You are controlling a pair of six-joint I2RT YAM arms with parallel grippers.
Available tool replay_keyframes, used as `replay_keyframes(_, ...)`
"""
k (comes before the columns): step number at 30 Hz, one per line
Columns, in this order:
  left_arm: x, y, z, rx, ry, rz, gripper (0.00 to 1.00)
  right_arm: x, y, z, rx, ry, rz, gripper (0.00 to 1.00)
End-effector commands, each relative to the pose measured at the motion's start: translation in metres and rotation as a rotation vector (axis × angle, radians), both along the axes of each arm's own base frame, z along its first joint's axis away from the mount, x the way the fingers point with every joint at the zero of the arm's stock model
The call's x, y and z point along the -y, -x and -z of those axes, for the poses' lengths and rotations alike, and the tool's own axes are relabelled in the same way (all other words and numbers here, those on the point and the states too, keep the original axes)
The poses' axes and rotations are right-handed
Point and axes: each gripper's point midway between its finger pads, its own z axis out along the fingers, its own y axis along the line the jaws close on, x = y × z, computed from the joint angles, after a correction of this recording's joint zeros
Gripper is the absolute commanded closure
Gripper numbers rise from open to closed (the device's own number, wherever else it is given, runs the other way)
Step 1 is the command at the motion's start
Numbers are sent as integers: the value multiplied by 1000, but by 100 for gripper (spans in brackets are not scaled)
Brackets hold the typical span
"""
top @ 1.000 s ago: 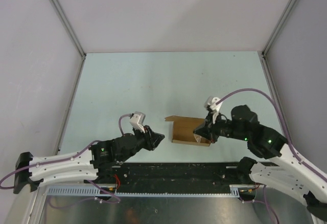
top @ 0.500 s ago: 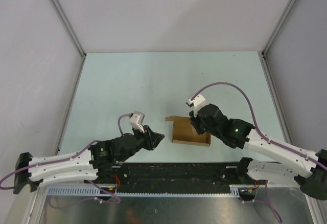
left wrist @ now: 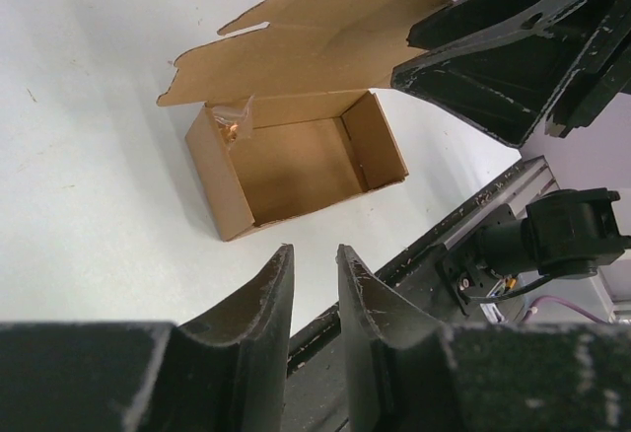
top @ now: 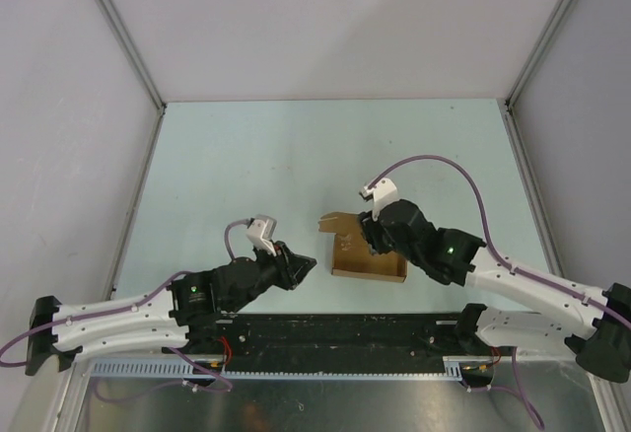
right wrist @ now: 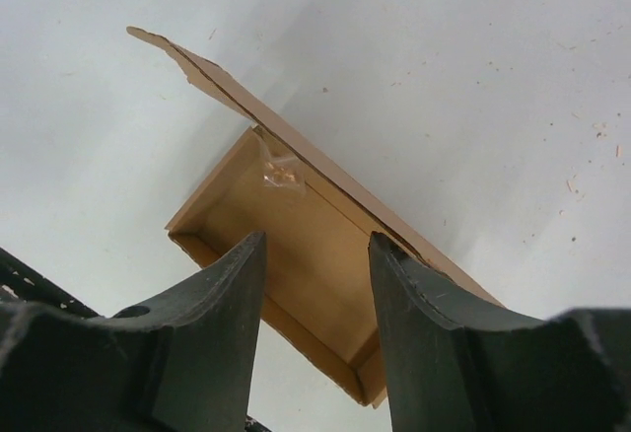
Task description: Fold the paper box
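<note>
The paper box (left wrist: 296, 166) stands on the surface (left wrist: 99, 156) between the arms, walls formed and lid flap (left wrist: 306, 33) still up, so closing the lid looks like the step in hand. The right pincer (right wrist: 315, 245) hovers over it, released and empty, and the left pincer (left wrist: 314, 252) is just beside it, barely parted and empty; next the flap probably needs pressing down and tucking in

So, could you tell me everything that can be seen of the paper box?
The paper box is small, rectangular, of plain brown thin cardboard. Its four walls stand up and its top is open. The lid flap, with an uneven cut edge, rises tilted from the far wall. A small clear scrap with orange specks sits in one inner corner. The box rests on the pale table, the open right gripper just over it; contact is unclear.
</note>
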Motion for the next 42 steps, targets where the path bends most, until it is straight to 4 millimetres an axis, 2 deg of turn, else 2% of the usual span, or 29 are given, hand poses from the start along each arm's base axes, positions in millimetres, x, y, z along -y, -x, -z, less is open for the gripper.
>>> replay_keyframes(1,-3,-5,-9,3,25,-34,70,2,-2,-23,48,-78,30,49)
replay_keyframes(7,-3,-7,-16,23,23,-38,70,-9,18,-56,60,-224,-94,46)
replay_keyframes(11,-5,-9,-26,51,22,-43,70,-6,23,-79,93,-313,-94,45)
replay_keyframes(15,-8,-14,-42,89,20,-55,69,18,15,-101,146,-368,21,42)
replay_keyframes(19,-10,-22,-58,132,10,-70,68,51,-5,-104,156,-359,225,41)
replay_keyframes(23,-15,-38,-75,178,-20,-99,68,87,-21,-98,127,-349,439,40)
replay_keyframes(24,-22,-49,-77,193,-39,-130,67,96,-23,-94,115,-337,479,39)
replay_keyframes(25,-23,-52,-86,204,-32,-130,67,107,-28,-94,105,-358,530,33)
replay_keyframes(26,-33,-68,-97,224,-36,-161,64,124,-33,-97,94,-405,585,21)
replay_keyframes(28,-46,-84,-106,239,-40,-210,60,128,-35,-99,68,-448,578,16)
replay_keyframes(29,-46,-87,-107,238,-44,-202,53,143,-41,-100,69,-472,640,9)
replay_keyframes(30,-54,-97,-107,235,-56,-230,50,148,-42,-99,60,-483,656,7)
replay_keyframes(31,-55,-104,-106,226,-69,-238,47,146,-43,-97,34,-495,636,6)
replay_keyframes(32,-49,-105,-103,212,-68,-200,44,151,-46,-95,27,-501,650,7)
replay_keyframes(33,-55,-114,-101,192,-69,-223,43,162,-50,-90,10,-503,694,9)
replay_keyframes(35,-50,-120,-91,151,-80,-196,43,166,-51,-85,-28,-512,704,13)
replay_keyframes(39,-55,-130,-78,104,-85,-212,42,191,-47,-59,-114,-475,837,18)
replay_keyframes(42,-54,-130,-66,82,-107,-199,39,203,-44,-37,-186,-414,916,19)
